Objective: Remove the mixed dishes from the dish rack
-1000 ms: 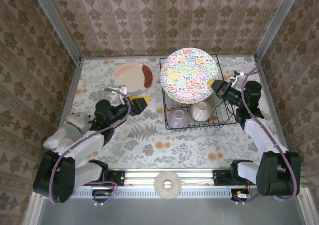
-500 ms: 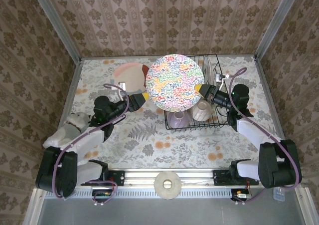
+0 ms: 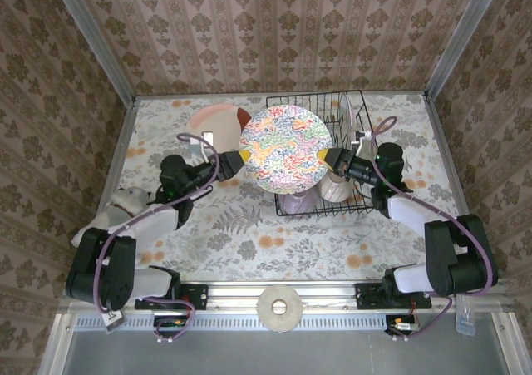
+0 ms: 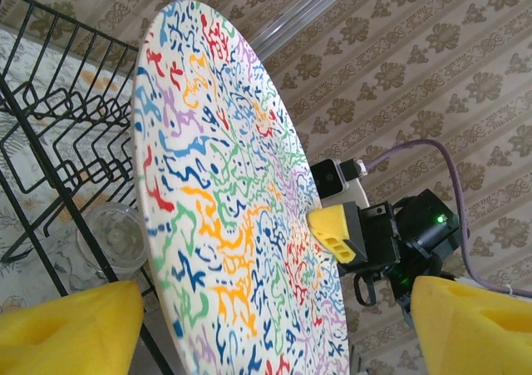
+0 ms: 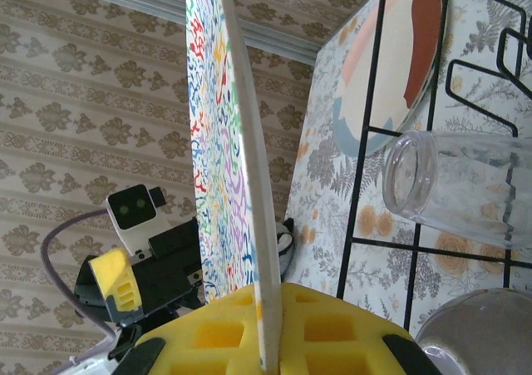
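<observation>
The multicoloured squiggle plate (image 3: 284, 148) is held up in the air, face up, at mid-frame in the top view, over the left end of the black wire dish rack (image 3: 371, 194). My right gripper (image 3: 332, 156) has its jaws clamped on the plate's right rim. My left gripper (image 3: 235, 164) has its jaws apart, one pad on either side of the left rim. A lilac bowl (image 3: 298, 200) and a cream bowl (image 3: 338, 189) sit in the rack's lower edge. A pink-and-red plate (image 3: 214, 121) lies on the worktop (image 3: 249, 242), upper left.

Three round plates: squiggle-patterned multicoloured plate (image 3: 287, 149), pink-and-red plate (image 3: 218, 124), pale plate on edge (image 3: 344, 113). Two rounded bowls: lilac bowl (image 3: 297, 200), cream bowl (image 3: 337, 190). One clear glass tumbler (image 5: 453, 184). One black wire dish rack (image 3: 332, 212). One white plush dog (image 3: 125, 204). One pale ring-shaped disc (image 3: 280, 307).
</observation>
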Controlling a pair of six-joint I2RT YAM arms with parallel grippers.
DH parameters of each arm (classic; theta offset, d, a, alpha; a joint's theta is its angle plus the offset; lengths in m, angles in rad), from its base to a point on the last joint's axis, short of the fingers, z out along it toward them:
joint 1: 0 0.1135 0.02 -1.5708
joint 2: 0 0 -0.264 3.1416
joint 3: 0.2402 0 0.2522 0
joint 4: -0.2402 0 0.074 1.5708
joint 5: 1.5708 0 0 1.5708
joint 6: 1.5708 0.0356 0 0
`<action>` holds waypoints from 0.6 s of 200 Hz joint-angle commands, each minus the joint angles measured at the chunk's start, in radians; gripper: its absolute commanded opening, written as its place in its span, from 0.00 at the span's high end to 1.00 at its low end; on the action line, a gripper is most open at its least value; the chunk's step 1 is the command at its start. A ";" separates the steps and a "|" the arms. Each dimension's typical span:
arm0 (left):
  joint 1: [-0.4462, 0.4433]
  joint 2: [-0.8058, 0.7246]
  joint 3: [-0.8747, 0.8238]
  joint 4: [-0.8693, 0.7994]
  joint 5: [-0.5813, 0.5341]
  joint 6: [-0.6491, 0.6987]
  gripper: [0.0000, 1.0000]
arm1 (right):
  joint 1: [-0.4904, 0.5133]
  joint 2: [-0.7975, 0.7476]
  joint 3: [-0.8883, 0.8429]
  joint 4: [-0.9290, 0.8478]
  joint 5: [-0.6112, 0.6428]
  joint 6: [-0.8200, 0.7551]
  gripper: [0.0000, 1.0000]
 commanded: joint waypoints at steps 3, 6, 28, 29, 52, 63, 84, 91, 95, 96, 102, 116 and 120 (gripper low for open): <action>0.006 0.058 0.038 0.118 0.038 -0.057 0.22 | 0.008 0.010 0.037 0.097 -0.039 0.008 1.00; 0.006 0.066 0.040 0.126 0.040 -0.062 0.23 | 0.008 0.024 0.038 0.098 -0.040 0.008 1.00; 0.004 0.111 0.048 0.160 0.046 -0.090 0.29 | 0.010 0.050 0.042 0.105 -0.046 0.011 1.00; 0.005 0.112 0.048 0.162 0.046 -0.091 0.29 | 0.010 0.051 0.043 0.104 -0.046 0.011 1.00; 0.004 0.138 0.052 0.172 0.048 -0.105 0.38 | 0.012 0.055 0.046 0.105 -0.045 0.012 1.00; 0.004 0.143 0.053 0.170 0.047 -0.107 0.43 | 0.012 0.057 0.046 0.103 -0.045 0.010 1.00; 0.005 0.152 0.057 0.160 0.043 -0.112 0.51 | 0.013 0.062 0.048 0.108 -0.048 0.012 1.00; 0.004 0.155 0.058 0.154 0.043 -0.112 0.54 | 0.013 0.062 0.047 0.108 -0.049 0.012 1.00; 0.004 0.156 0.058 0.150 0.041 -0.112 0.56 | 0.013 0.063 0.048 0.108 -0.049 0.013 1.00; 0.004 0.157 0.058 0.149 0.041 -0.112 0.56 | 0.013 0.063 0.048 0.109 -0.048 0.013 1.00; 0.004 0.157 0.058 0.145 0.039 -0.112 0.60 | 0.013 0.062 0.048 0.110 -0.049 0.013 1.00; 0.005 0.158 0.060 0.130 0.035 -0.109 0.63 | 0.014 0.063 0.048 0.109 -0.049 0.013 1.00; 0.003 0.157 0.060 0.126 0.035 -0.108 0.65 | 0.015 0.062 0.049 0.110 -0.048 0.013 1.00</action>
